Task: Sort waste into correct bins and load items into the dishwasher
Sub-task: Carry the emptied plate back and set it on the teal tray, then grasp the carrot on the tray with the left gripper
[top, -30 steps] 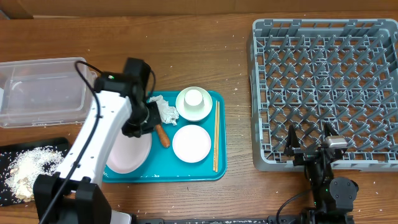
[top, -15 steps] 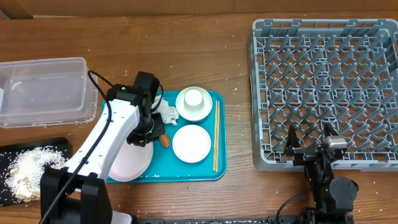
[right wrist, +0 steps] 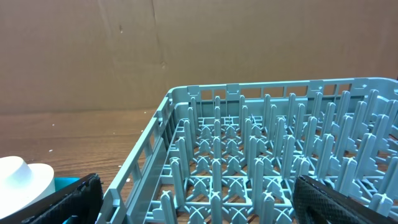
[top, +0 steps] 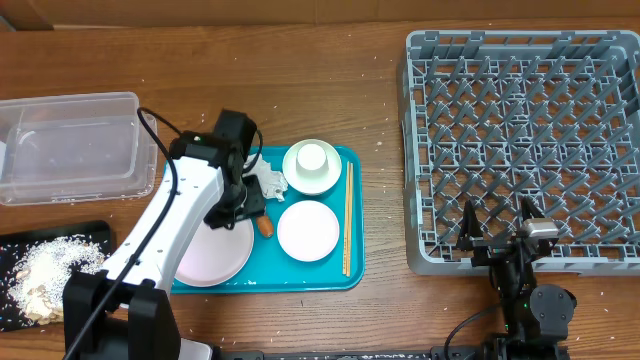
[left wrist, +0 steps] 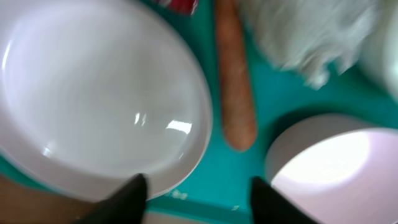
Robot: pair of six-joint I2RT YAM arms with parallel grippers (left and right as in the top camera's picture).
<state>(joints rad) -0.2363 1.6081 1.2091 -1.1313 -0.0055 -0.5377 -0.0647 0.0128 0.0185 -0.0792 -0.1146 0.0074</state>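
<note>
A teal tray (top: pixel 340 275) holds a pale pink plate (top: pixel 205 258), a brown sausage-like piece (top: pixel 264 226), a crumpled white napkin (top: pixel 268 180), a cup in a bowl (top: pixel 312 165), a small white plate (top: pixel 307 231) and chopsticks (top: pixel 347 220). My left gripper (top: pixel 246 203) hovers over the tray between the pink plate and the sausage. Seen from the left wrist, that gripper (left wrist: pixel 199 202) is open and empty, with the plate (left wrist: pixel 93 93) at left and the sausage (left wrist: pixel 235 87) ahead. My right gripper (right wrist: pixel 205 208) is open at the dish rack's (right wrist: pixel 249 155) near edge.
The grey dish rack (top: pixel 520 140) fills the right side. A clear plastic bin (top: pixel 70 145) stands at the left, with a black tray of rice-like waste (top: pixel 45 270) below it. Crumbs dot the wooden table.
The left jaws have gone from shut to open. The left arm has moved slightly lower over the tray, and more of the pink plate shows. The right arm has not moved.
</note>
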